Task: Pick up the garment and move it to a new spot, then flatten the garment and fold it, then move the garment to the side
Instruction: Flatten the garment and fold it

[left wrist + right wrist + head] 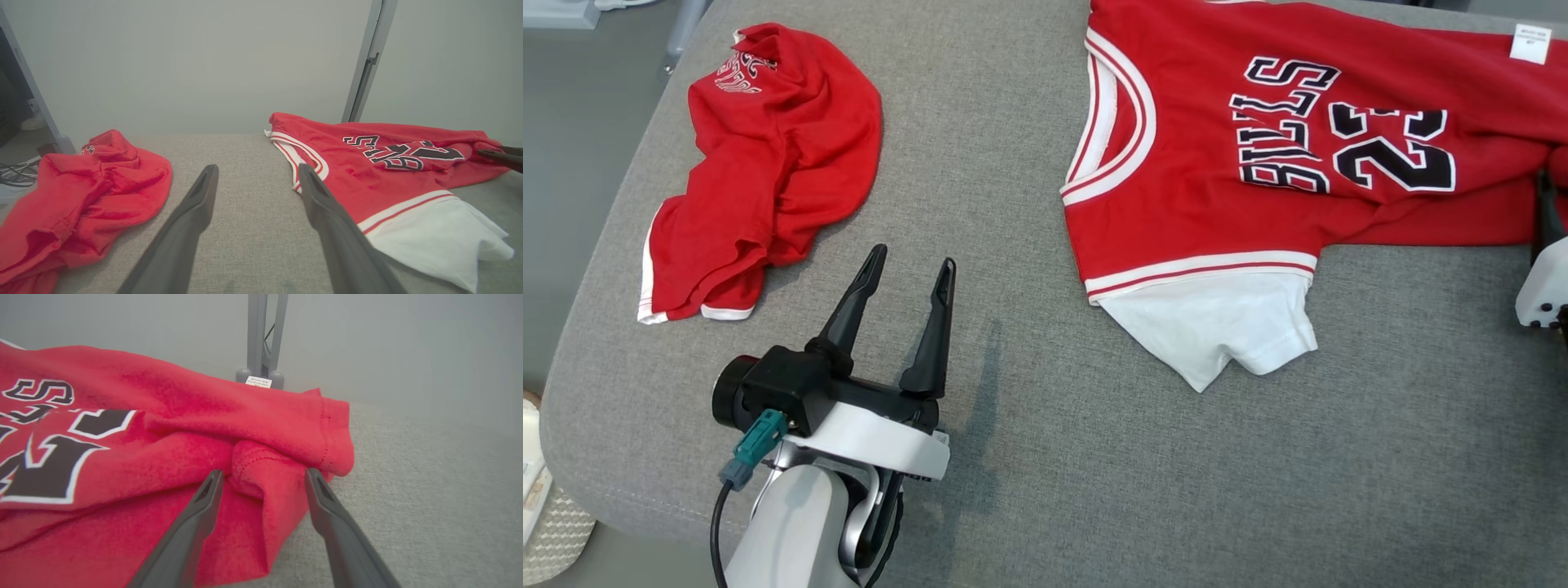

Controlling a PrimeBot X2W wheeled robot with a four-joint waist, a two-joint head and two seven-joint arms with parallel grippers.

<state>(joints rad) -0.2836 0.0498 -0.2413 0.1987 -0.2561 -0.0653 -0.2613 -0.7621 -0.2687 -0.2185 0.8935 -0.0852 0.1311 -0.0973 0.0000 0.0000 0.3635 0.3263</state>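
My left pincer [913, 257] hangs spread and empty over the grey cushion [1013, 367], the red jersey [1217, 188] lying ahead to its right, a crumpled red garment [768, 163] to its left. My right pincer [263, 473] stands spread, fingers either side of the jersey's bunched hem.

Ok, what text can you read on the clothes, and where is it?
"BULLS": black letters on the red jersey.
"23": black number next to it on the same jersey.
Print on the white tag at the jersey's edge: too small to read.
White print on the crumpled red garment: creased, unreadable.
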